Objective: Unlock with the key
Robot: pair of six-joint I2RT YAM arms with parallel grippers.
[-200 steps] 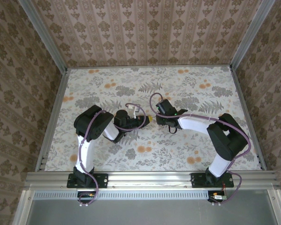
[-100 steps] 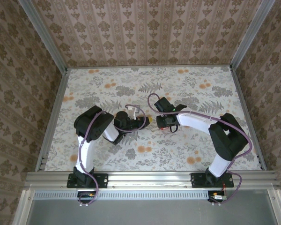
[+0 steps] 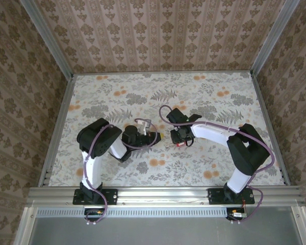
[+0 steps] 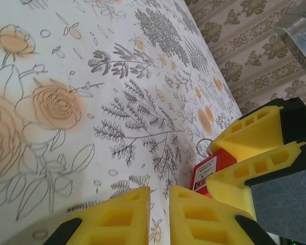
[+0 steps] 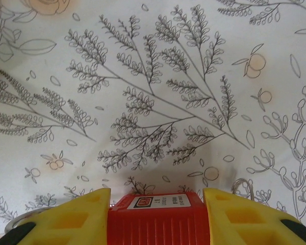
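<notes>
You were at the insertion step. Your right gripper gripped the padlock by its body, with the left gripper just beside the padlock, nearly closed (I couldn't tell whether the key sat between its pads). Next you'd need to align the key squarely with the padlock. Since a second earlier, both grippers had shifted slightly and drawn apart.

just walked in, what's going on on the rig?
The right pincer is clamped on the red padlock near the middle of the table. The left pincer faces it from close by with its fingers nearly together. I can't make out the key between them. The two pincers are apart, so the key isn't in the padlock yet.
</notes>
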